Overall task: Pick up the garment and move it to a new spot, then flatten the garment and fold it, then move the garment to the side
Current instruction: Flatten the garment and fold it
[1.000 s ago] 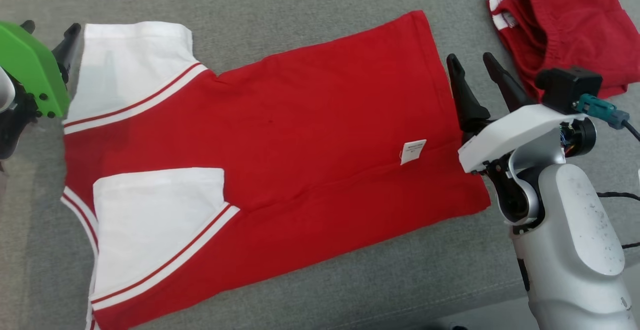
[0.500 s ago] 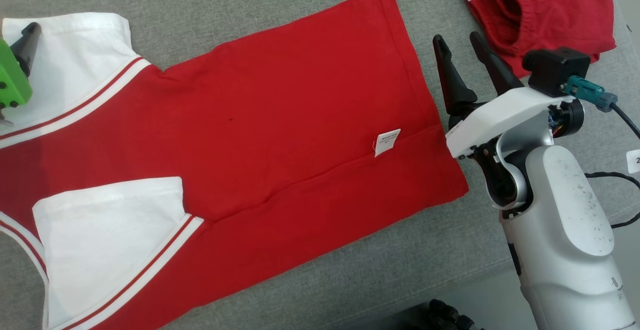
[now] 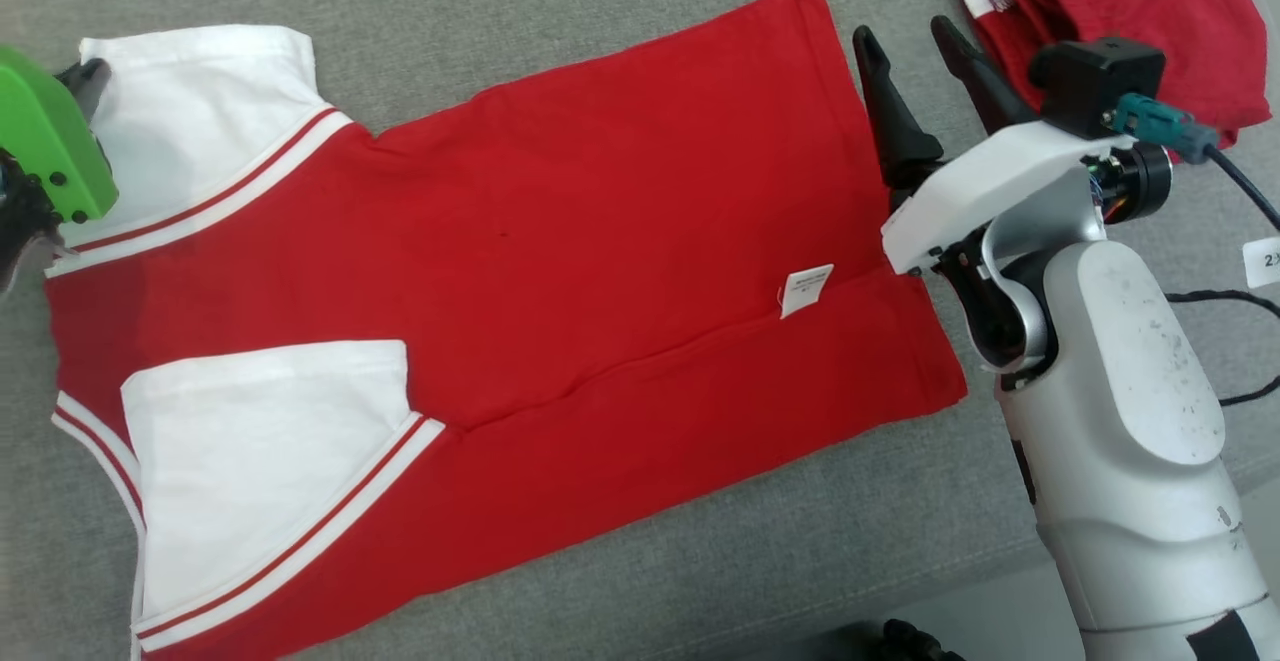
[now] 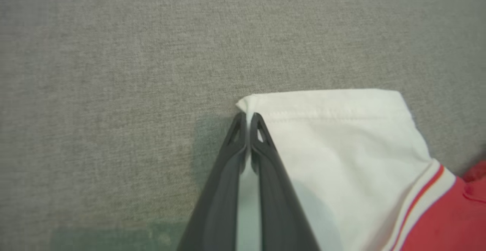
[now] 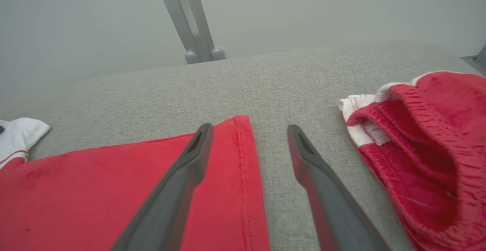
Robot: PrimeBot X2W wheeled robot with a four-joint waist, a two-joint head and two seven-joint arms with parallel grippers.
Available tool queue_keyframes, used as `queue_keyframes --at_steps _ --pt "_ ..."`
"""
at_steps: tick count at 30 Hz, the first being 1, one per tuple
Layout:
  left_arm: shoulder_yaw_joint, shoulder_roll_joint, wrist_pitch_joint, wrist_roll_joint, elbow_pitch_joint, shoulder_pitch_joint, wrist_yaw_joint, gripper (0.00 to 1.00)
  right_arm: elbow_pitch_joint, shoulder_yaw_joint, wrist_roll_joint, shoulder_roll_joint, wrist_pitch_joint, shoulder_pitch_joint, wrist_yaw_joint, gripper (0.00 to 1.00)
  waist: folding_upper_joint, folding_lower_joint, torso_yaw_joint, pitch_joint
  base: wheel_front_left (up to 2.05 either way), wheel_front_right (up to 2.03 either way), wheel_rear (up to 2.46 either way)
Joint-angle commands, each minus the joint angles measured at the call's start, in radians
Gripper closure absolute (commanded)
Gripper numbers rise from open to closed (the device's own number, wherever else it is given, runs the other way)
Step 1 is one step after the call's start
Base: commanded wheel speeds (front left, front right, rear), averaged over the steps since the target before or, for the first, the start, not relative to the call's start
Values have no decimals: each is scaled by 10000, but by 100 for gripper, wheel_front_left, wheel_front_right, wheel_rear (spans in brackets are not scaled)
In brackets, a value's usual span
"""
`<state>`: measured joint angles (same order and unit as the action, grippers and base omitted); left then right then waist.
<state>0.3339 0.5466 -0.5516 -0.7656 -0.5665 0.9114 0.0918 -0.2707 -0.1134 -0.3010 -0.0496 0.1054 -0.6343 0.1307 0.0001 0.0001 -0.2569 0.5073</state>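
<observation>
The garment [image 3: 560, 271] is a red shirt with white sleeves, lying flat on the grey fabric surface [image 3: 500, 1] with its hem toward the right. My left gripper [image 3: 88, 76] sits at the far corner of the upper white sleeve [image 3: 200, 111]. In the left wrist view the left gripper [image 4: 248, 116] is shut, with the sleeve's [image 4: 334, 137] hemmed corner pinched between its fingertips. My right gripper [image 3: 905, 36] stands open at the hem's far corner. In the right wrist view the right gripper [image 5: 250, 129] straddles the hem edge [image 5: 243, 175], one finger over red cloth and the other over bare grey fabric.
A second red garment [image 3: 1130, 11] with white trim lies bunched at the far right, close beside my right gripper, also seen as the second garment [image 5: 429, 141]. A black cable [image 3: 1240, 191] trails by the right wrist. A metal leg [image 5: 190, 19] stands beyond the surface's far edge.
My left gripper has shut on the sleeve corner. The head camera has shifted, so the whole picture has moved. The right gripper stays open by the hem.
</observation>
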Motion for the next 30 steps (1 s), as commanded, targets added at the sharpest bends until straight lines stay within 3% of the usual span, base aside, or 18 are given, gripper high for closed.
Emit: queue_keyframes --at_steps 1,13,19,20,21,22,23,24,25,30 --pt "14 -65 94 -127 151 -107 65 100 -150 -4 154 -21 99 -239 -2 0 -1 -1 291 -204 0 0 0" --pt "760 -892 1107 -188 1627 -143 325 100 -3274 358 1524 -726 1117 -2309 -2 0 -1 -1 1726 -392 0 0 0" --pt "1099 -1061 1525 -261 1984 -236 385 100 -4824 485 1670 -916 1551 -2990 -2 0 -1 -1 2207 -392 0 0 0" --pt "1130 -1060 1588 -298 2022 -252 392 100 -5006 495 1697 -915 1490 -3072 -2 51 -1 -1 2256 -399 0 0 0" --pt "1166 -1055 1622 -322 2053 -266 384 100 -5162 507 1719 -897 1474 -3109 -2 54 -1 -1 2289 -405 0 0 0" --pt "1202 -1048 1666 -334 2087 -289 379 100 -5337 526 1726 -888 1435 -3149 -2 69 -1 -1 2321 -415 0 0 0" --pt "1233 -1041 1695 -355 2110 -308 382 100 -5447 546 1736 -900 1403 -3188 -2 75 -1 -1 2343 -425 0 0 0" --pt "1263 -1024 1742 -396 2138 -331 385 100 -5582 563 1754 -908 1350 -3263 -2 96 -1 -1 2363 -437 0 0 0" --pt "1281 -1005 1762 -420 2149 -354 388 100 -5669 575 1785 -911 1296 -3320 -2 100 -1 -1 2372 -447 0 0 0" --pt "1300 -895 1930 -546 2154 -412 393 100 -6186 623 1873 -957 1073 -3532 -4 100 -1 -1 2359 -481 0 0 0"
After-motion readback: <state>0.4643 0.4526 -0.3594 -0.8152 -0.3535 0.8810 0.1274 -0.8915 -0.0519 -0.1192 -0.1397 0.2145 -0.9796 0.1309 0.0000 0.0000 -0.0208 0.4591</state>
